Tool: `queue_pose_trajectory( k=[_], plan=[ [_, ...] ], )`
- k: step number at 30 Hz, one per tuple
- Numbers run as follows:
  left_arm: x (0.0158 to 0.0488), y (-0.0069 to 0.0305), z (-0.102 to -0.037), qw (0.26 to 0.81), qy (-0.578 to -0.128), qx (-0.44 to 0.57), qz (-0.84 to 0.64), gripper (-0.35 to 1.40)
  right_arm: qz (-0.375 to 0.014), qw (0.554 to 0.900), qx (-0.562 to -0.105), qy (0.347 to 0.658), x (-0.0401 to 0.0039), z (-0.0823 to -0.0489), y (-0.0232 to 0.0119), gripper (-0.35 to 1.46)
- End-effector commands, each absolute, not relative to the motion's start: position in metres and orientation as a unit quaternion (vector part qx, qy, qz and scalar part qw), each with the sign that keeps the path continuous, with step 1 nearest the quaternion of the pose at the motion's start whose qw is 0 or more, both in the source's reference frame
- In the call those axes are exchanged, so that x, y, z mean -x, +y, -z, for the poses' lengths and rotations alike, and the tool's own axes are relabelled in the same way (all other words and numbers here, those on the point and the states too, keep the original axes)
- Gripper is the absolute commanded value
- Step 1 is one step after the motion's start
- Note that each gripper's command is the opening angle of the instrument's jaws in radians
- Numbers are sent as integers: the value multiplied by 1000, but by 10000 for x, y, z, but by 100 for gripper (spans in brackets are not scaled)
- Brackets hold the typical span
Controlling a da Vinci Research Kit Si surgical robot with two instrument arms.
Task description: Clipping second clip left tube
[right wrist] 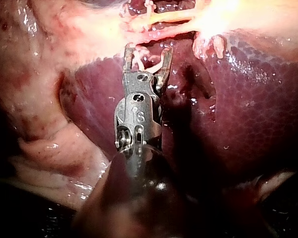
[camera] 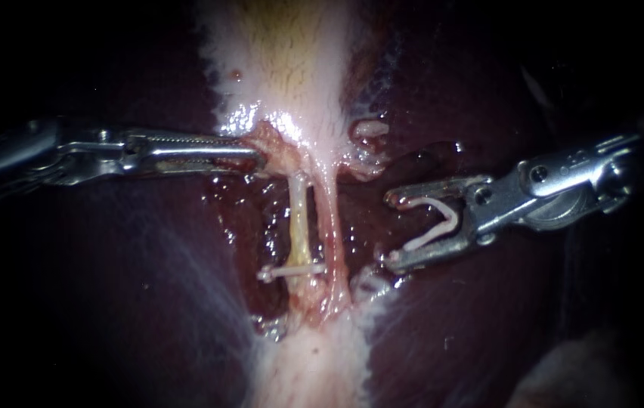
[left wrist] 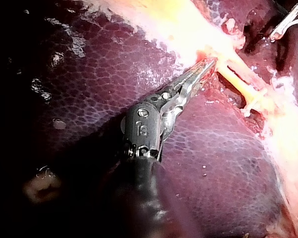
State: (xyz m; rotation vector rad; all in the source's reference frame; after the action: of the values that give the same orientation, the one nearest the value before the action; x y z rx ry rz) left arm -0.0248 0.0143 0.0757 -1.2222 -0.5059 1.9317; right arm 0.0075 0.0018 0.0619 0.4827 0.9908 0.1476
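Note:
The left tube (camera: 299, 219), thin and yellowish, runs down from the pale gallbladder (camera: 284, 68). One white clip (camera: 292, 270) sits across its lower end. The pinker right tube (camera: 329, 227) lies close beside it. My left instrument (camera: 255, 156) comes in level from the left, its jaws shut on reddish tissue where the tubes begin; the left wrist view shows its tip (left wrist: 208, 65) buried there. My right instrument (camera: 391, 229) hangs to the right of both tubes, clear of them. Its jaws stand wide apart and hold an open white clip (camera: 435, 223) between them.
Dark red liver (camera: 110, 264) lies on both sides of the dissected groove. A pale band of tissue (camera: 314, 363) continues below the tubes. In the right wrist view, folded pinkish tissue (right wrist: 44, 144) lies beside the shaft.

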Motion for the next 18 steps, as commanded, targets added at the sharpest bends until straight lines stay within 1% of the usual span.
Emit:
queue_pose_trajectory(
  k=[1,7,12,18],
  plan=[
    [247,144,-755,390,-200,481,-759,-35,-70,849,-229,470,-74,-619,18,50],
    [234,146,-734,390,-206,481,-758,-35,-67,850,-228,471,-74,-618,18,50],
    [215,150,-695,393,-216,480,-754,-35,-67,850,-228,471,-74,-618,18,50],
    [196,158,-651,397,-209,490,-747,-35,-67,850,-228,471,-74,-618,17,50]
  ],
)
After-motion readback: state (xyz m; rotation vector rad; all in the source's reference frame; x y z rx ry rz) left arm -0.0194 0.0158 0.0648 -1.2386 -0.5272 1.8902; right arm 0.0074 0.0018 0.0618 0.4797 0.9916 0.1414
